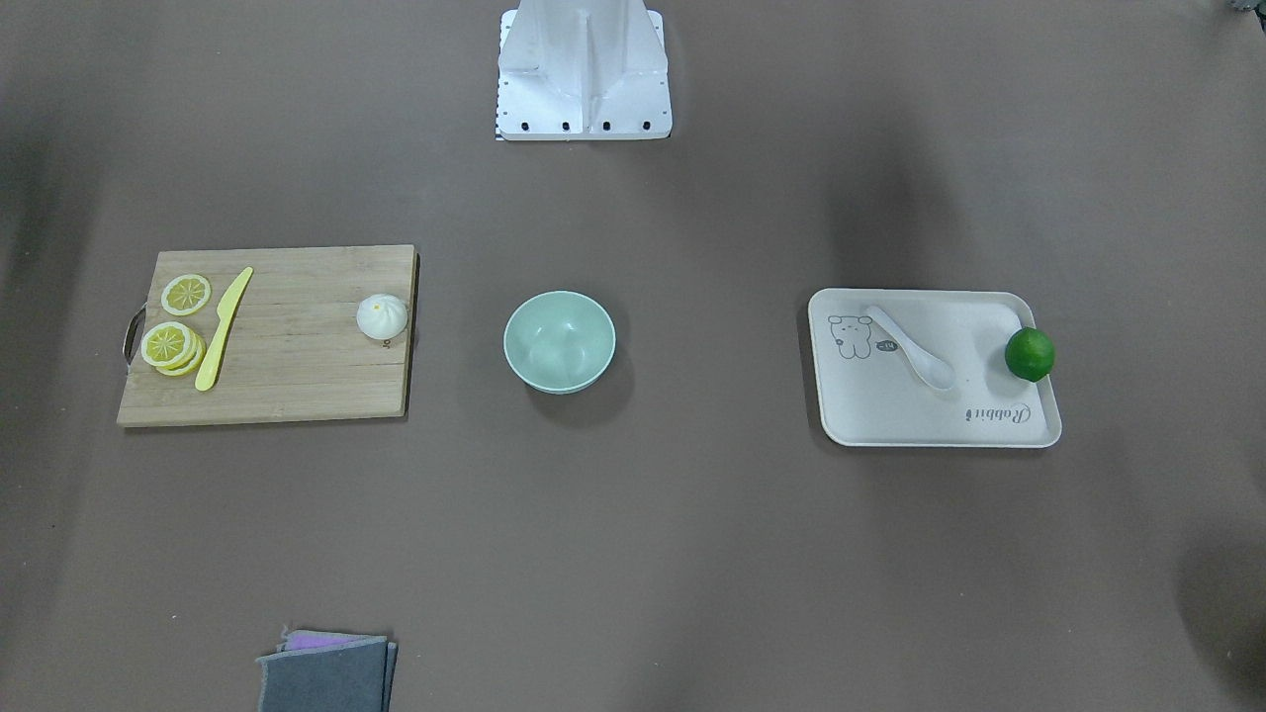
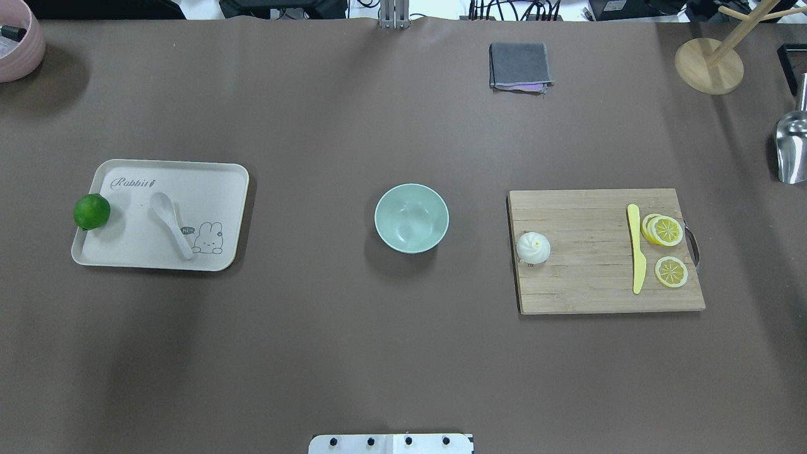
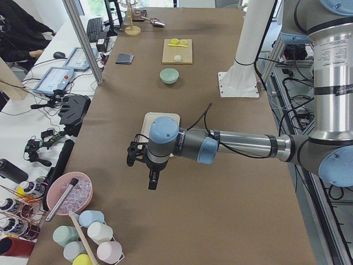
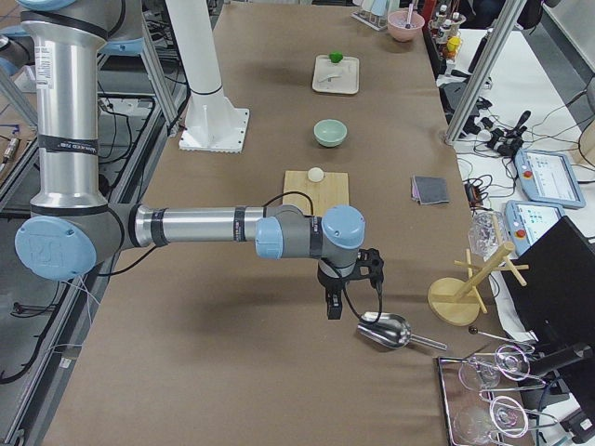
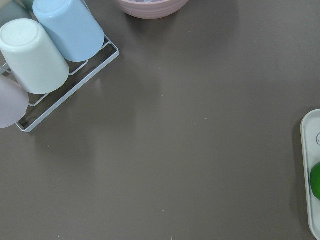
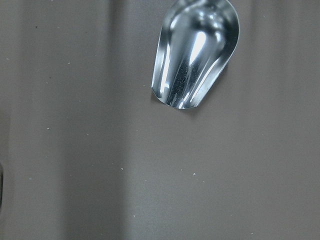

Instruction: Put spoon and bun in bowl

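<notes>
Hanging near spoon's tray, left pincer (image 3: 153, 181), far from bun (image 2: 533, 248), right pincer (image 4: 333, 305), openness unclear

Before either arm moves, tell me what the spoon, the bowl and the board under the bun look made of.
The spoon: glossy white, probably glazed ceramic or melamine, going by its sheen. The bowl: smooth pale mint with soft highlights, likely plastic or melamine. The cutting board: matte bamboo or wood, with visible plank lines.

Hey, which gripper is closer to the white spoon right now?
Left. The left gripper hangs just outside the tray holding the spoon; the right gripper is far beyond the cutting board, near the metal scoop.
</notes>
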You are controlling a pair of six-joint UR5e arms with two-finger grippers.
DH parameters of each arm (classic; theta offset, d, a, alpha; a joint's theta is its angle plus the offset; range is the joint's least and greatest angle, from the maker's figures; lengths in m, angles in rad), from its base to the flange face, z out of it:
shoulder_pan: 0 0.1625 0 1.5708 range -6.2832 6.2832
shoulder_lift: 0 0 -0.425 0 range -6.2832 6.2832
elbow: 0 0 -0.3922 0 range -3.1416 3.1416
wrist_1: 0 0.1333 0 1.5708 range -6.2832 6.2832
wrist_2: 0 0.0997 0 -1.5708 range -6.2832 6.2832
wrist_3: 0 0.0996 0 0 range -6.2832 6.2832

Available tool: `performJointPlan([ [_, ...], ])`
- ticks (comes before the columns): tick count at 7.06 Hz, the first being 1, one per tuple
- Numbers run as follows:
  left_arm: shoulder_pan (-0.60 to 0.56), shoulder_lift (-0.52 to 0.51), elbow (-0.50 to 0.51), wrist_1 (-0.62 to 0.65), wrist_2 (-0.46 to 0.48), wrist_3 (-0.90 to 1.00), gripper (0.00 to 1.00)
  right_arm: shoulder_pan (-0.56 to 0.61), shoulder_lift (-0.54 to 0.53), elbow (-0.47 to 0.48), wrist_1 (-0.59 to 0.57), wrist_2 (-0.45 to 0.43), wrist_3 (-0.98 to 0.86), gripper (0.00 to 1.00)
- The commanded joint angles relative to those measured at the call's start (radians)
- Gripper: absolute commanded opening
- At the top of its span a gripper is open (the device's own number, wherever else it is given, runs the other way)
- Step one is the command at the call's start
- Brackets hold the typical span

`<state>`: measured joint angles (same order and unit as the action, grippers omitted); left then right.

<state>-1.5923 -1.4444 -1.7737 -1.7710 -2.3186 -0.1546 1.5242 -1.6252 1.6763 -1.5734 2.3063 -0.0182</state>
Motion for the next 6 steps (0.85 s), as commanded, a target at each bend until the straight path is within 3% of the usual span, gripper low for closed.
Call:
performJointPlan([
  [1,0.000,-0.004,0.000,0.004,-0.001,-0.003,0.98,0.001,-0.012,-0.001,0.001,-0.001,-0.006,1.00],
  [6,0.000,-0.002,-0.006,0.002,0.001,-0.003,0.98,-0.001,-0.001,0.002,0.003,-0.001,0.006,1.00],
])
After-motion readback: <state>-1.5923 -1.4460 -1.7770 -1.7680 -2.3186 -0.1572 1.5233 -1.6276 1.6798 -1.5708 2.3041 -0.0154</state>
